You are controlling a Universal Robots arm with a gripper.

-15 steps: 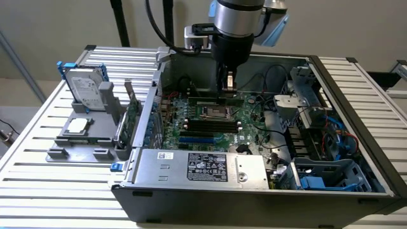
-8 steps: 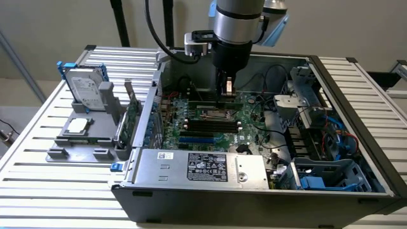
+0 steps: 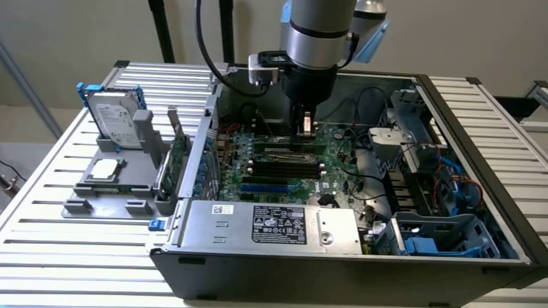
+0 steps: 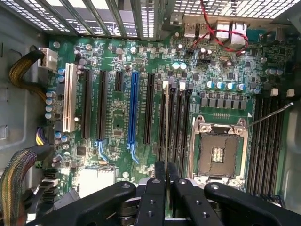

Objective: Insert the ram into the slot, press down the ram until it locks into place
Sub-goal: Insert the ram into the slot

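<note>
The pincer (image 3: 304, 131) is seen low inside an open computer case (image 3: 342, 276) that is set on a ribbed bench (image 3: 51, 256). The arm is held straight up above it.

The ram (image 3: 283, 146) is held with its long edge above the slot (image 4: 162, 136). This slot is the outer one in a row of four black slots, on the side next to the blue socket (image 4: 134, 108). In the exterior view it is the slot nearest to the camera. The other three slots (image 4: 179, 127) are seen just beside it, and nothing is held in them.

In the wrist view the ram (image 4: 165, 117) is seen as a thin pale line. The pincer (image 4: 166, 172) is lined up with it, and its tips are placed near the middle of the ram's top edge. The fingers (image 4: 160, 176) are pressed close together, with only a thin dark line left between them. The ram is pinched between them.

The big green board (image 4: 221, 61) is laid flat in the case. A square silver chip holder (image 4: 220, 153) is seen on the far side of the slots. A hard drive (image 3: 115, 119) is propped in a grey stand (image 3: 102, 192) on the bench, at the exterior view's left.
</note>
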